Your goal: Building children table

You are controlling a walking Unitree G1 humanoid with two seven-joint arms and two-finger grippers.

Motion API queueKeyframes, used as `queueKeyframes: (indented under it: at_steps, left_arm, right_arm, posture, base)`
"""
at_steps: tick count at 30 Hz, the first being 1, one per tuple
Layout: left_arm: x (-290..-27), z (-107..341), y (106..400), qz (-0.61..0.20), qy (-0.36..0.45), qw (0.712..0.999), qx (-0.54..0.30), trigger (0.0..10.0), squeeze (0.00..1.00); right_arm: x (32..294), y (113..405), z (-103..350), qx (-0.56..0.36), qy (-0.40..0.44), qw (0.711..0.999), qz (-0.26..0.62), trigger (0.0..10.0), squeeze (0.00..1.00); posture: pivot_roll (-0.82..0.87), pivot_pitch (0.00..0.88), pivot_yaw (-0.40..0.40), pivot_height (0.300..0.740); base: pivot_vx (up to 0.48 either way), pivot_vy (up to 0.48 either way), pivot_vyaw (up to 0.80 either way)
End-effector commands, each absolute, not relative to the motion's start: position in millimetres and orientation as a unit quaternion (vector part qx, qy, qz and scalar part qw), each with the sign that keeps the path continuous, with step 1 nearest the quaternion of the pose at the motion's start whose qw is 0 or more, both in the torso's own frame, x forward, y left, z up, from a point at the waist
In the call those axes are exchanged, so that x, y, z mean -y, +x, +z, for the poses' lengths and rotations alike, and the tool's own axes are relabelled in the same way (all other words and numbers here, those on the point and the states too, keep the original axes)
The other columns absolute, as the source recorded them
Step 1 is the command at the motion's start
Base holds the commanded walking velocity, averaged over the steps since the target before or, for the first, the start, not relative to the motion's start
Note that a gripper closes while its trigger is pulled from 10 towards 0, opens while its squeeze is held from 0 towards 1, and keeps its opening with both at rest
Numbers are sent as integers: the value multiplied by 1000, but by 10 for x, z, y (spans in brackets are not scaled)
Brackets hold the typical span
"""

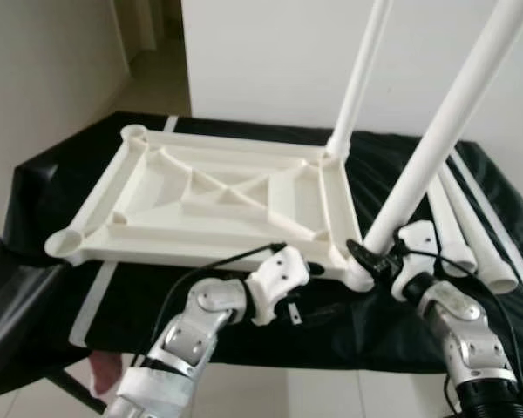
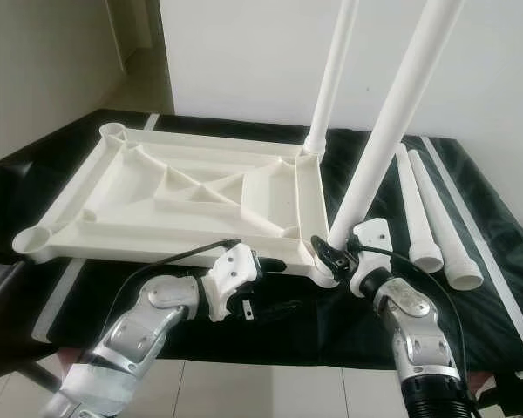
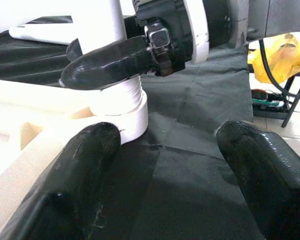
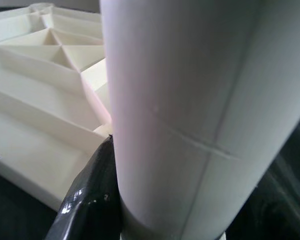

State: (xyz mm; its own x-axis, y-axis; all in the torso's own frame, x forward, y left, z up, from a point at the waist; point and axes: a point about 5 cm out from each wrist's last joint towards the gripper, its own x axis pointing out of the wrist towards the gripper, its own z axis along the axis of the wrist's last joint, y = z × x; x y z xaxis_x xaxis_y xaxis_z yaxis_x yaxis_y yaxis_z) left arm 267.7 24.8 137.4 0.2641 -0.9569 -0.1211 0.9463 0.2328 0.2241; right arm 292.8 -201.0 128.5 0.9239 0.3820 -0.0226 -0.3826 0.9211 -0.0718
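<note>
Upturned white tabletop (image 1: pixel 218 205) lies ribbed side up on a table covered with black cloth (image 1: pixel 61 183). One white leg (image 1: pixel 359 78) stands upright in the far right corner socket. A second leg (image 1: pixel 444 122) stands tilted in the near right corner socket (image 3: pixel 124 107), its threaded end seated in the collar.

Right gripper (image 2: pixel 331 252) is closed around the base of this second leg, just above the socket; the right wrist view has one black finger (image 4: pixel 90 195) pressed against the white tube.

Left gripper (image 3: pixel 165 165) is at the tabletop's near edge, beside the same corner; fingers spread wide, holding nothing, one finger (image 3: pixel 85 165) close to the socket collar; contact cannot be told.

Two spare legs (image 2: pixel 431 213) lie side by side on the cloth to the right of the tabletop, apart from it.
</note>
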Motion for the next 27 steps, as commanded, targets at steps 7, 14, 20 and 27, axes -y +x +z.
queueKeyframes:
  at_steps: [7,14,20,27]
  left_arm:
    - [-250,1378,2692,-591,120,797,19,10000,0]
    - [-247,1372,2679,-593,120,796,19,10000,0]
    - [-245,1373,2683,-593,121,796,19,10000,0]
    - [-244,1374,2687,-590,121,798,20,10000,0]
  right_arm:
    - [1872,2901,1148,-25,-17,992,120,10000,0]
    - [1774,2886,1112,-32,30,999,30,10000,0]
    - [1828,2833,1085,-41,46,990,-128,10000,0]
    - [1637,2806,1049,-41,79,983,-158,10000,0]
  posture:
    - [25,0,-57,740]
    - [28,0,-61,740]
    - [28,0,-61,740]
    - [43,0,-67,740]
  base:
    - [0,0,0]
    - [0,0,0]
    - [0,0,0]
    - [0,0,0]
